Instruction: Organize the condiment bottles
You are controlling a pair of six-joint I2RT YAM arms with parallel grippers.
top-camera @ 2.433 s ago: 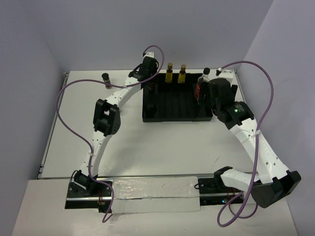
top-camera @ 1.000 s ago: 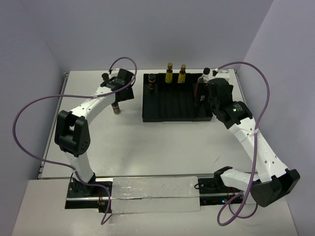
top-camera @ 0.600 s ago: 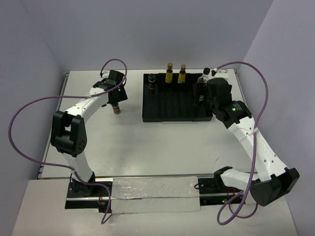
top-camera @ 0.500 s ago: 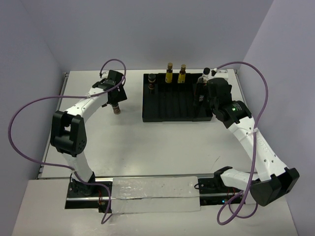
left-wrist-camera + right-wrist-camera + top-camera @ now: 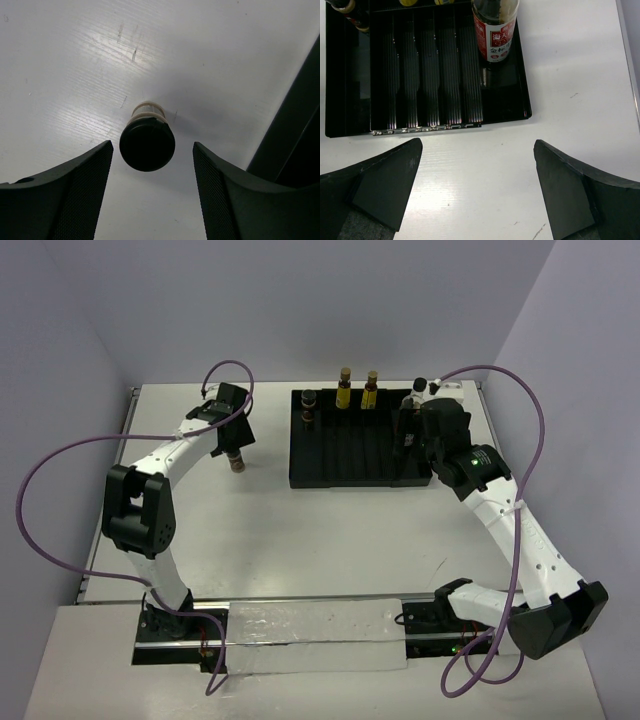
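Observation:
A short brown bottle point(image 5: 237, 463) with a black lid point(image 5: 147, 143) stands on the white table, left of the black ribbed tray point(image 5: 350, 455). My left gripper point(image 5: 236, 447) hangs over it, open. In the left wrist view the left gripper point(image 5: 152, 146) has the lid between its fingers, a gap on each side. In the tray stand a dark brown bottle point(image 5: 309, 406), two yellow bottles point(image 5: 344, 390) point(image 5: 371, 390) and a red-labelled, black-capped one point(image 5: 420, 390). My right gripper point(image 5: 476, 145) is open and empty above the table, by the tray's near edge.
The tray's ribbed floor point(image 5: 425, 75) is bare in its middle and near rows. Purple cables point(image 5: 60, 470) loop off both arms. Walls close the table at the back and sides.
The left arm swung from the tray to the brown bottle on the table. In the last second its fingers have drawn closer around the lid. The right arm has stayed still.

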